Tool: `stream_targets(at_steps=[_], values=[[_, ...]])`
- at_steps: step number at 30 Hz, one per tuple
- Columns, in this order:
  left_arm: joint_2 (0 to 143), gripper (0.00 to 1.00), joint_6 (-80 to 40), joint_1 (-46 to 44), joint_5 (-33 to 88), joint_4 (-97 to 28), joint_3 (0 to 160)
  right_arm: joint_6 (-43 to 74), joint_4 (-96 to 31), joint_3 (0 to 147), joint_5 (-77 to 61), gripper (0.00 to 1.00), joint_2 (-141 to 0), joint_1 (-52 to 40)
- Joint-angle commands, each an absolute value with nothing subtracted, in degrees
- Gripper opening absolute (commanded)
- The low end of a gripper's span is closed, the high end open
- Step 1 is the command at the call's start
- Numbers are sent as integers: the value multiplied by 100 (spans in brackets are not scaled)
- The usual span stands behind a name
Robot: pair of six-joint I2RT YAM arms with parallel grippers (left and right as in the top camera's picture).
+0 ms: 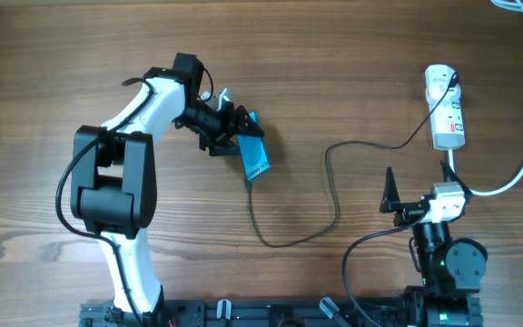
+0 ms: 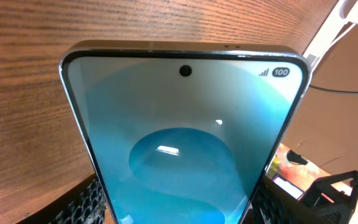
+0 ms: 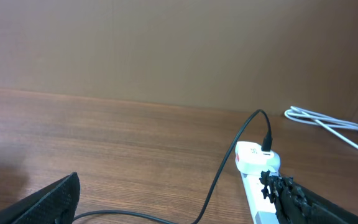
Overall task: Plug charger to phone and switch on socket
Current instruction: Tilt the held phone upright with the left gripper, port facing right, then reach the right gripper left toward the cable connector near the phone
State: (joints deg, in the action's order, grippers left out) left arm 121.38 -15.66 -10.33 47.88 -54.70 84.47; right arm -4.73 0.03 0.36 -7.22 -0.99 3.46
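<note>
Teal-screened phone (image 1: 256,163) clamped in half-open left hand (image 1: 239,134); right hand (image 1: 419,184) spread wide apart.

Soft, even light filled all 3 views; shadows were faint. 2 small white glints (both near frame centre) sat on the phone (image 2: 185,106) screen. The right wrist view's lower corners were out of focus.
</note>
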Motion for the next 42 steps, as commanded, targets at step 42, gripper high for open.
stream_targets(at_steps=[42], values=[[12116, 60, -1216, -996, 4925, -5382, 8433, 93, 36, 30, -646, 100, -95, 360]])
